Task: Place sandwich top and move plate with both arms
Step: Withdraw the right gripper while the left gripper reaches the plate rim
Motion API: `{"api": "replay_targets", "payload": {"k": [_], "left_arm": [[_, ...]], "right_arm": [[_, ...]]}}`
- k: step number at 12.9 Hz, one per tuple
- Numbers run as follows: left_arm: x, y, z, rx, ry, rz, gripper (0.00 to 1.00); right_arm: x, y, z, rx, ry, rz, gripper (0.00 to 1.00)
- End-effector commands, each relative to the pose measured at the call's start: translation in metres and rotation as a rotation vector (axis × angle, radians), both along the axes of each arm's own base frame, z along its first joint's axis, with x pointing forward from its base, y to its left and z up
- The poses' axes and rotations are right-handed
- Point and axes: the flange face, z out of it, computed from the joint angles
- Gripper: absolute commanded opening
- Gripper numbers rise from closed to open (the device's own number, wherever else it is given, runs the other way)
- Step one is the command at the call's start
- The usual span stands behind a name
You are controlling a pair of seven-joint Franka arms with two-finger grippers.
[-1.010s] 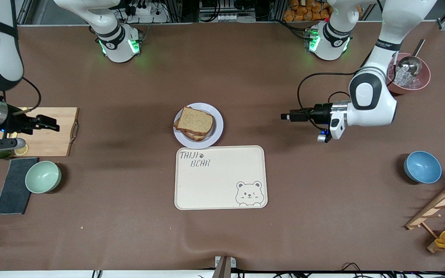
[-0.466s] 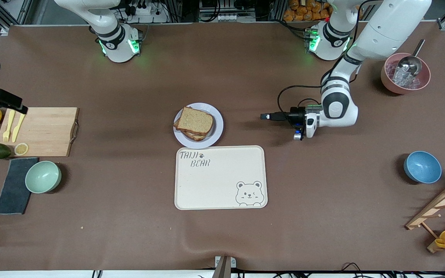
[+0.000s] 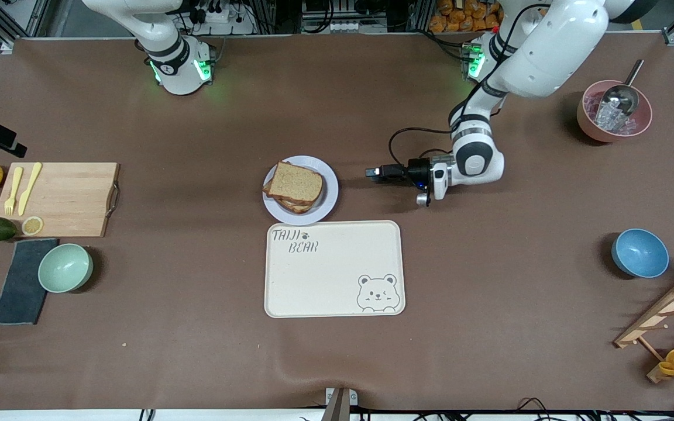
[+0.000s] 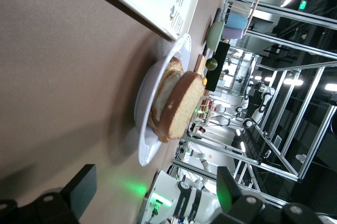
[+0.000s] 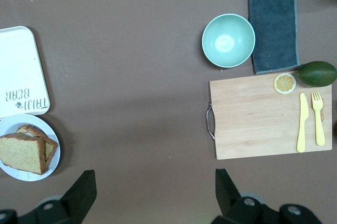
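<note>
The desk (image 3: 489, 327) carried the cream tray (image 3: 334, 269), and just beside it, farther from the front camera, stood the plate (image 3: 328, 193) with the sandwich top (image 3: 296, 182) lying on the stack. The left claw (image 3: 372, 173) hung near the plate, fingers apart and empty. The right claw (image 5: 152, 195) gaped high over the desk.

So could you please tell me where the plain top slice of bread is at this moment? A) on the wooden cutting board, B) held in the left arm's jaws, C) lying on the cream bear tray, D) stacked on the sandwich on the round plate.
D: the sandwich top lies on the stack on the plate, nothing gripping it.
</note>
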Motion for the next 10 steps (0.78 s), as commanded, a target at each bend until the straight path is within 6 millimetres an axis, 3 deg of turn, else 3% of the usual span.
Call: {"api": "replay_targets", "payload": {"k": [1, 6, 10], "left_arm": [[0.004, -0.024, -0.004, -0.023, -0.028, 0.045, 1.00], [0.017, -0.050, -0.001, -0.052, -0.121, 0.018, 1.00], [0.034, -0.062, -0.017, -0.068, -0.133, 0.020, 0.92]], "right_arm": [[-0.009, -0.009, 0.012, -0.002, -0.021, 0.040, 1.00], [-0.011, -0.004, 0.012, 0.015, -0.004, 0.048, 1.00], [-0.006, 0.003, 0.006, 0.013, 0.006, 0.063, 1.00]]}}
